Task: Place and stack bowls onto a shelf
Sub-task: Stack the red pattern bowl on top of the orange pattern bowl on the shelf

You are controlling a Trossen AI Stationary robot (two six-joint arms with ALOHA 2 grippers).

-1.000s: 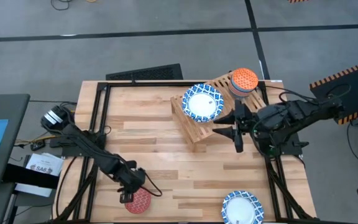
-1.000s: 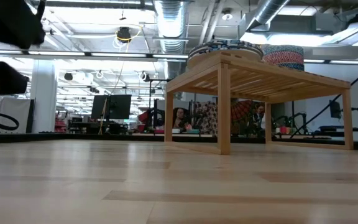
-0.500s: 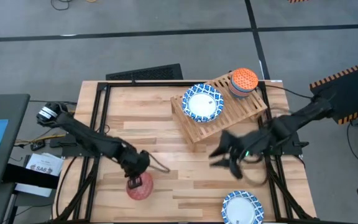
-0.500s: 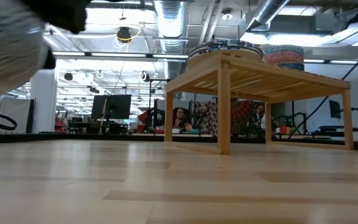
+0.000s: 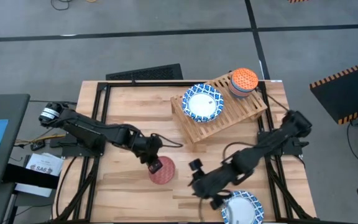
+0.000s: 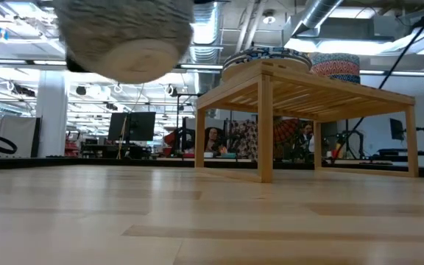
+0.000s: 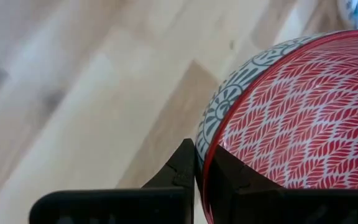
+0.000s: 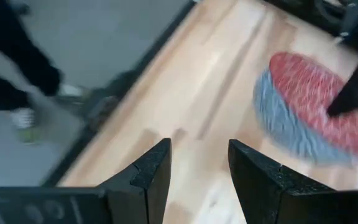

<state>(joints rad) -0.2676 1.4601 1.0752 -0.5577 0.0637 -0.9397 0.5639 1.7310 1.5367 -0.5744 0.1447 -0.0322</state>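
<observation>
Mid-carry here: left gripper [image 5: 155,163] is clamped on the red bowl's [image 5: 162,170] rim, lifted at centre frame. Right gripper [image 5: 205,189], fingers apart and empty, hangs lower centre by a blue-rimmed bowl [image 5: 242,207]. Next I'd pass red over to the right gripper.

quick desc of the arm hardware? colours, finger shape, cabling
Two dark, near-black jointed arms. The left arm has a pale round cap at its base joint. The right arm has thin black cables looping beside it. The right gripper has two flat, matte black, wedge-shaped fingers; the left gripper has the same dark fingers.
</observation>
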